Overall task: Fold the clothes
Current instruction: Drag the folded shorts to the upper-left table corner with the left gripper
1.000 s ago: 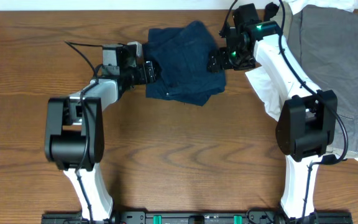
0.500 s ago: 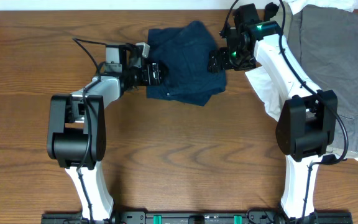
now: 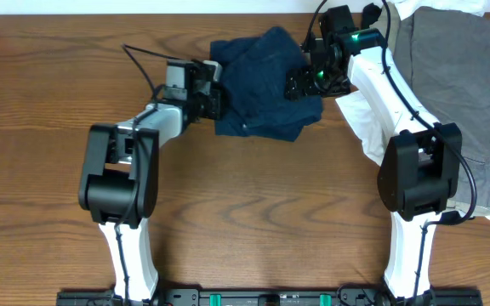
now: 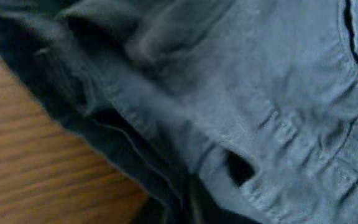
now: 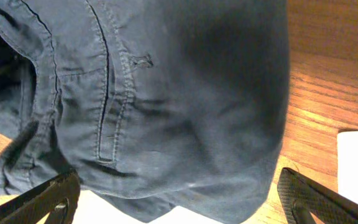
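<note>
The dark navy garment [image 3: 262, 85] lies bunched at the back middle of the table. My left gripper [image 3: 213, 98] is at its left edge and shut on the fabric. In the left wrist view the navy cloth [image 4: 260, 93] fills nearly everything and hides the fingers. My right gripper [image 3: 300, 85] stands wide open at the garment's right edge. Both its fingertips [image 5: 48, 199] show in the right wrist view, with the navy cloth's hem [image 5: 185, 124] lying between and beyond them, untouched.
A grey garment [image 3: 453, 76] lies spread at the far right. A white garment [image 3: 368, 127] lies partly under it and under my right arm. Bare wooden table [image 3: 245, 204] stretches in front of the clothes.
My left arm has moved right into the navy garment's edge and its gripper has shut. The garment has shifted and bunched to the right. The right arm has stayed put.
</note>
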